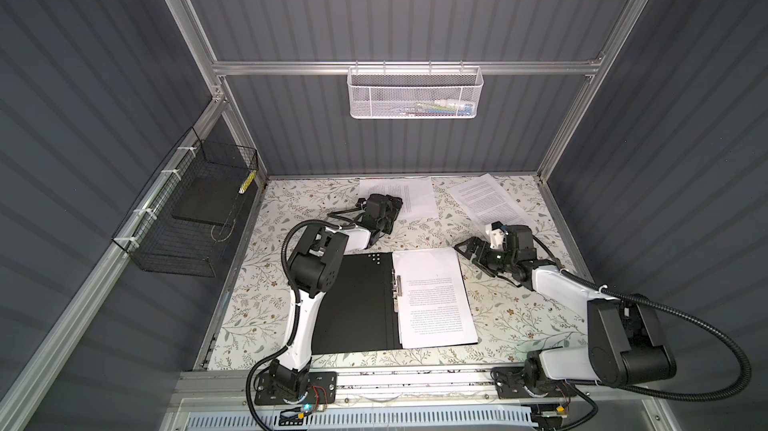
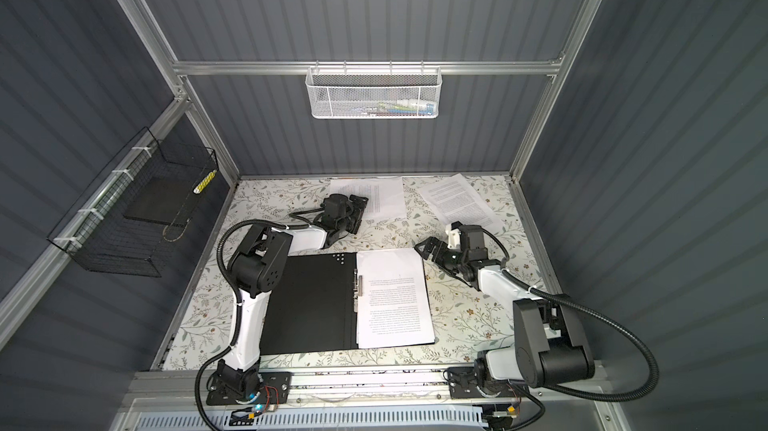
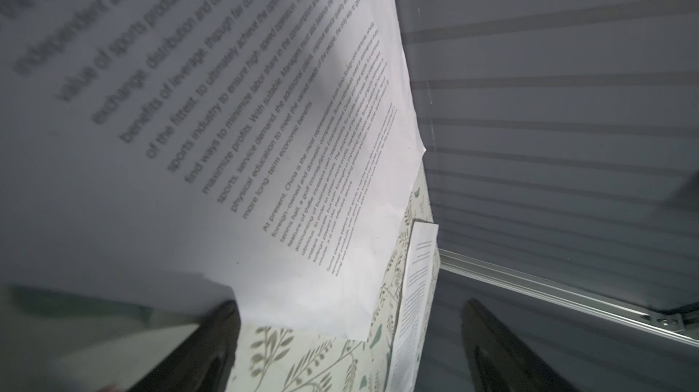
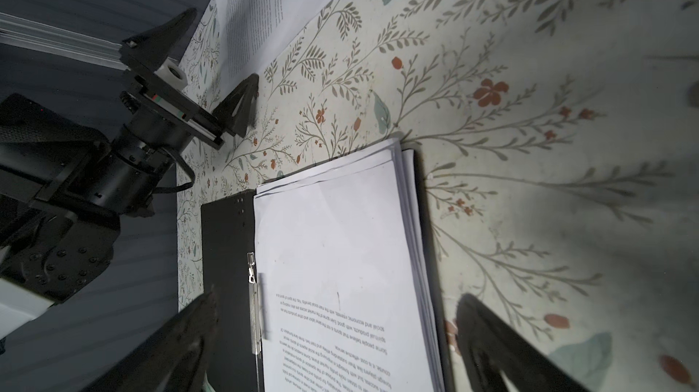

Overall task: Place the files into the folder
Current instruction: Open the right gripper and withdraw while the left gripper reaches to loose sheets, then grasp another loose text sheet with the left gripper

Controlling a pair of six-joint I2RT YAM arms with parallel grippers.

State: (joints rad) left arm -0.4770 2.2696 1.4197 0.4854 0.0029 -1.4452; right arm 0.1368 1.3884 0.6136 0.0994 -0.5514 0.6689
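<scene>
The floral-patterned tabletop [image 1: 519, 304] carries the flat folder [image 1: 353, 304], which lies open near the front centre with its black inside up. A stack of white printed paper sheets [image 1: 432, 296] covers the folder's right half. 2 more printed sheets lie loose at the far edge: the middle sheet [image 1: 415, 196] and the angled right sheet [image 1: 486, 200]. The left gripper [image 3: 351, 303] stands wide apart at the middle sheet's near edge, holding nothing. The right gripper [image 4: 333, 308], equally wide and empty, hovers by the stack's far right corner. A thin metal spine clip [image 1: 397, 289] sits just beside the stack.
</scene>
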